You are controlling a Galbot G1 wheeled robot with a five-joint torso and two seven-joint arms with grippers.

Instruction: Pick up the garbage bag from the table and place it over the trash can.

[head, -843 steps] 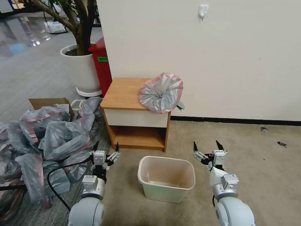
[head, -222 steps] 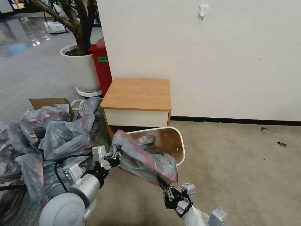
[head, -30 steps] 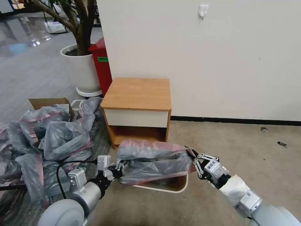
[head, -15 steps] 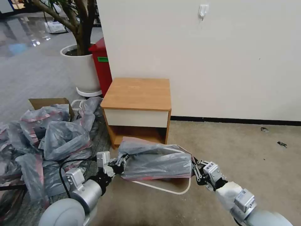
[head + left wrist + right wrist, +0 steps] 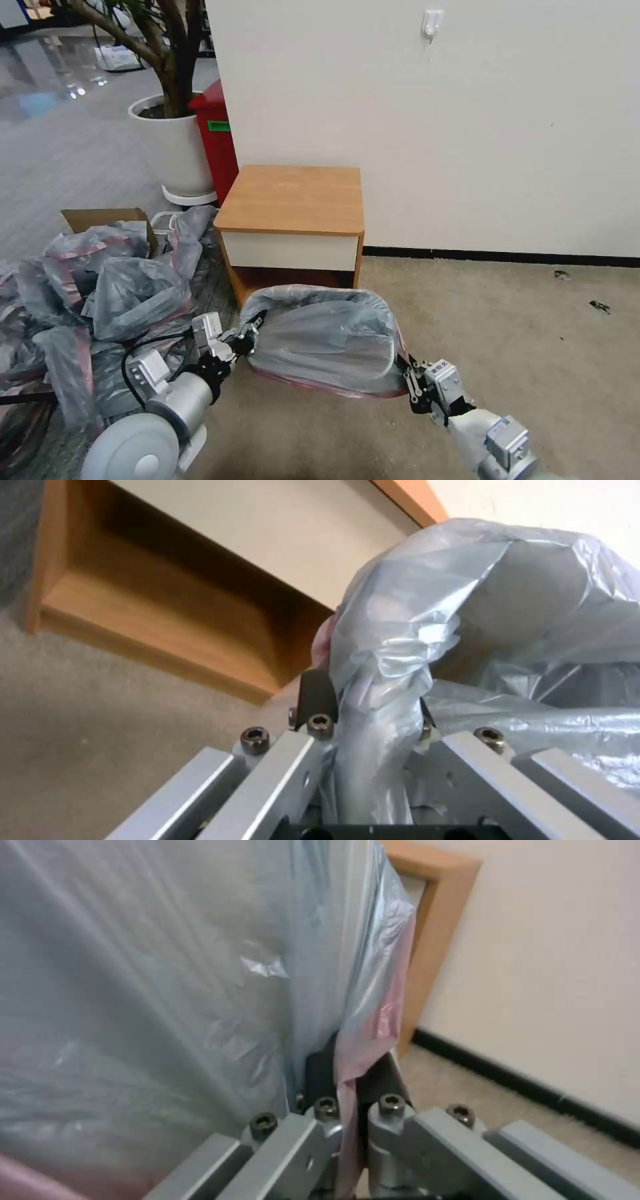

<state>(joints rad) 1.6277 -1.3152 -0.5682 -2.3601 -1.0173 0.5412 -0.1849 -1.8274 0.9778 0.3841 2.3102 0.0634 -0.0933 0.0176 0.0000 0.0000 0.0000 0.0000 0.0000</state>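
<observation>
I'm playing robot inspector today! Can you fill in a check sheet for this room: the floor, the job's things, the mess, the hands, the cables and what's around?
Surface: beige carpet floor; the table has a bare wooden top.
Job's things: the garbage bag is stretched over the trash can, which shows as a shape through the plastic; pink band at the lower edge.
Clutter: heap of grey-and-pink bags and a cardboard box on the robot's left; small scraps on the carpet by the wall.
Hands: left hand shut on the bag's left edge; right hand shut on its right edge.
Cables: black cable looping beside the left arm.
Surroundings: white wall, red bin, white plant pot.
</observation>
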